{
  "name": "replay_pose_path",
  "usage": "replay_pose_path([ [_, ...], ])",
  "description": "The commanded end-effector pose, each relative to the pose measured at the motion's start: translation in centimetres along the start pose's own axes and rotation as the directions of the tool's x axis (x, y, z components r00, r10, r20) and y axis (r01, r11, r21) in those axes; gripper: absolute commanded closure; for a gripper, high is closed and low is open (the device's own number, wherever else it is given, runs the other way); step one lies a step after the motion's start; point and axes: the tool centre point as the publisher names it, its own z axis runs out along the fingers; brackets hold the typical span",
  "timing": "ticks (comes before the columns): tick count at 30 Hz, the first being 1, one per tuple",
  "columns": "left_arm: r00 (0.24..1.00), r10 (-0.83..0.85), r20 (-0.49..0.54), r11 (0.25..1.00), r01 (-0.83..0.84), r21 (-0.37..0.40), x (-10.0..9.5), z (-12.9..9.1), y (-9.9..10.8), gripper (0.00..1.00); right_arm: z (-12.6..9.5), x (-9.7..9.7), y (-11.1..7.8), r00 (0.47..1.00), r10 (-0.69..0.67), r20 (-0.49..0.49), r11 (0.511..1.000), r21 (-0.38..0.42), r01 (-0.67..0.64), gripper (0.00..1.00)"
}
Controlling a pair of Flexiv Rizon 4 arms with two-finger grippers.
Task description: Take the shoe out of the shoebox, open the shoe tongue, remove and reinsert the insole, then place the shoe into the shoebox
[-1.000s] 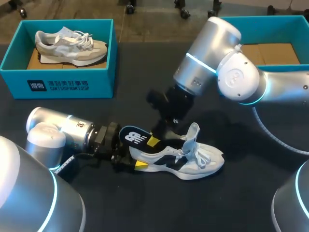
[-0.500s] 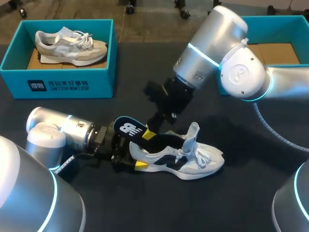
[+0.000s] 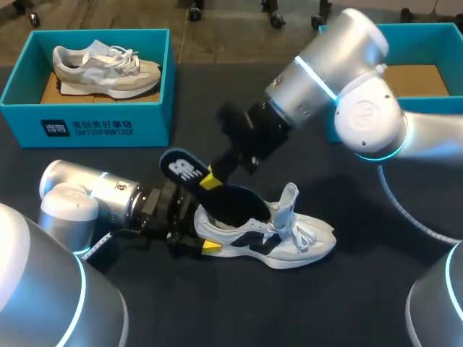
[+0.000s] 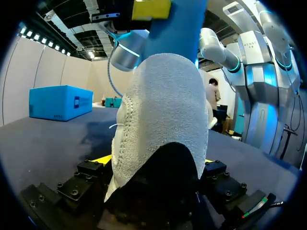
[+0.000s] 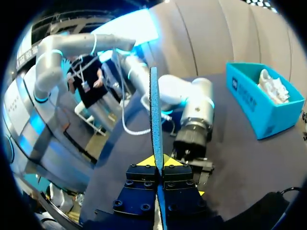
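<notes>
My left gripper (image 3: 197, 233) is clamping the shoe (image 3: 289, 243) by its heel at lower centre; my right gripper (image 3: 210, 179) is pinching the insole (image 3: 221, 195) just above it. One shoebox (image 3: 148, 121) is sitting upper left, a second shoebox (image 3: 409, 29) upper right.

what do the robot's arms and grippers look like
The left arm and right arm are rounded silver tubes with glowing cyan rings at the joints; a grey cable trails by the right arm. The left gripper and right gripper are black, blocky, yellow-tipped.
</notes>
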Motion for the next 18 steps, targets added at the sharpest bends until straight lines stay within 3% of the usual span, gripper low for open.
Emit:
replay_pose_path([
  [1,1.000,-0.001,0.000,1.000,0.001,0.000,-0.1,0.0,0.2,1.00,-2.2,1.5,0.7,0.999,-0.002,0.043,0.996,-0.088,0.006,1.00],
  [2,1.000,-0.001,0.000,1.000,0.001,0.000,-0.1,0.0,0.2,1.00,-3.0,1.6,1.6,0.999,-0.014,0.043,0.989,-0.150,0.020,1.00],
  [3,1.000,-0.001,0.000,1.000,0.001,0.000,-0.1,0.0,0.2,1.00,-3.6,1.7,2.3,0.997,0.023,0.075,0.987,-0.160,-0.011,1.00],
  [17,1.000,-0.001,0.000,1.000,0.001,0.000,-0.1,0.0,0.2,1.00,-3.6,1.7,2.3,0.997,0.023,0.075,0.987,-0.160,-0.011,1.00],
  [18,1.000,-0.001,0.000,1.000,0.001,0.000,-0.1,0.0,0.2,1.00,-4.1,1.7,2.7,0.997,0.030,0.074,0.982,-0.188,-0.015,1.00],
])
